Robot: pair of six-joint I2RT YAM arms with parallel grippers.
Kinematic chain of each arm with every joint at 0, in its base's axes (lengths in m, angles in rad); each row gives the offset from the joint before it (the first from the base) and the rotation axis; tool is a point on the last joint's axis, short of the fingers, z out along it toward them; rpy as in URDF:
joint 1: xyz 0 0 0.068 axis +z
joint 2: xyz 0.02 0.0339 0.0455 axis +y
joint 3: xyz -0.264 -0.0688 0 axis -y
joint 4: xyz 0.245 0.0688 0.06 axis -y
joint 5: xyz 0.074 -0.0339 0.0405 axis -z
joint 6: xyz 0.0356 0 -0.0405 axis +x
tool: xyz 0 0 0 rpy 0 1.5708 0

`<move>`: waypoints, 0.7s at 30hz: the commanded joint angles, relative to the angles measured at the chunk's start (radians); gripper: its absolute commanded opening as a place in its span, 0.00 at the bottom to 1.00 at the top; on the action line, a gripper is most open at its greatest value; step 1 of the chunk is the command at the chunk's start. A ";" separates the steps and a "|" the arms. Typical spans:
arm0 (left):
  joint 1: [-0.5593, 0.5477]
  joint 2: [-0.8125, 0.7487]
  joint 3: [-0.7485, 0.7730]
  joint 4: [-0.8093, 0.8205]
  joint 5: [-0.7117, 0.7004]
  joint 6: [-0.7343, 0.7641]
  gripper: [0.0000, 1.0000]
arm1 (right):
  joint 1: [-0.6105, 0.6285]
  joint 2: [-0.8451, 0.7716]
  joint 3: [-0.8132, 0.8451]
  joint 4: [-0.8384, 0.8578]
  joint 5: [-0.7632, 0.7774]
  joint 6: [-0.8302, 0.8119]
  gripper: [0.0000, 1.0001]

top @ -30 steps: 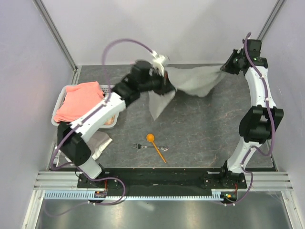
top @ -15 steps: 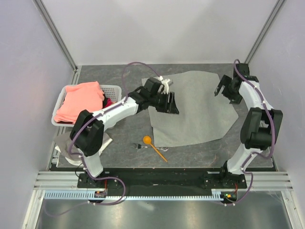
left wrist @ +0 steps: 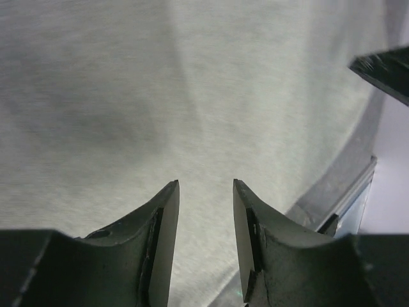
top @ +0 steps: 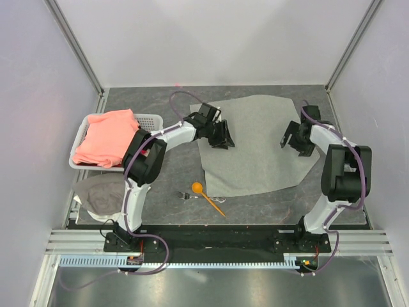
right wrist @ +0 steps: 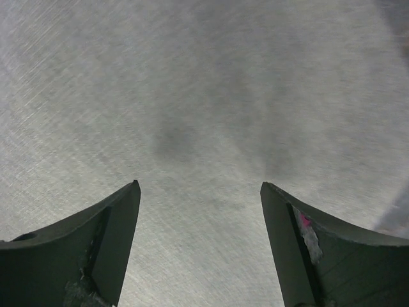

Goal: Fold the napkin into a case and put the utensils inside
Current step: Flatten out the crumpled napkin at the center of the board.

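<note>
The light grey napkin (top: 259, 147) lies spread flat and unfolded on the dark table, and it fills both wrist views (left wrist: 160, 96) (right wrist: 204, 96). No case is in view. My left gripper (top: 224, 141) (left wrist: 204, 182) hovers open over the napkin's left part, with nothing between its fingers. Over the right part my right gripper (top: 288, 139) (right wrist: 199, 184) stands wide open and empty. The utensils lie just off the napkin's near left corner. The orange spoon (top: 206, 195) lies slantwise across the silvery fork (top: 188, 196).
A white basket (top: 152, 118) at the left holds a salmon-pink cloth (top: 105, 136). A whitish-grey rag (top: 99, 194) lies near the left arm's base. In the left wrist view the right arm's finger tip (left wrist: 383, 69) shows at the top right, and the table's edge (left wrist: 358, 188) below it.
A second ago both grippers held the napkin up by its far corners. They have let go and opened, the cloth dropped flat, and both arms came down and nearer over it.
</note>
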 commanded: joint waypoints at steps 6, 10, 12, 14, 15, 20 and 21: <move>0.150 0.092 0.083 -0.039 -0.064 -0.141 0.47 | 0.185 0.174 0.072 0.147 -0.100 0.035 0.85; 0.202 0.166 0.158 -0.079 -0.085 -0.132 0.49 | 0.240 0.264 0.202 0.147 -0.203 0.053 0.88; 0.222 0.185 0.216 -0.117 -0.077 -0.107 0.49 | 0.254 0.270 0.227 0.137 -0.247 0.076 0.90; 0.227 0.177 0.244 -0.151 -0.076 -0.073 0.49 | 0.254 0.212 0.216 0.121 -0.200 0.091 0.95; 0.226 0.165 0.248 -0.165 -0.082 -0.063 0.49 | 0.254 0.184 0.209 0.076 -0.168 0.096 0.96; 0.196 0.056 0.245 -0.191 -0.169 0.029 0.49 | 0.229 -0.062 0.048 0.029 -0.005 0.090 0.98; 0.189 0.044 0.247 -0.200 -0.189 0.040 0.49 | 0.222 -0.098 0.014 0.046 0.013 0.094 0.98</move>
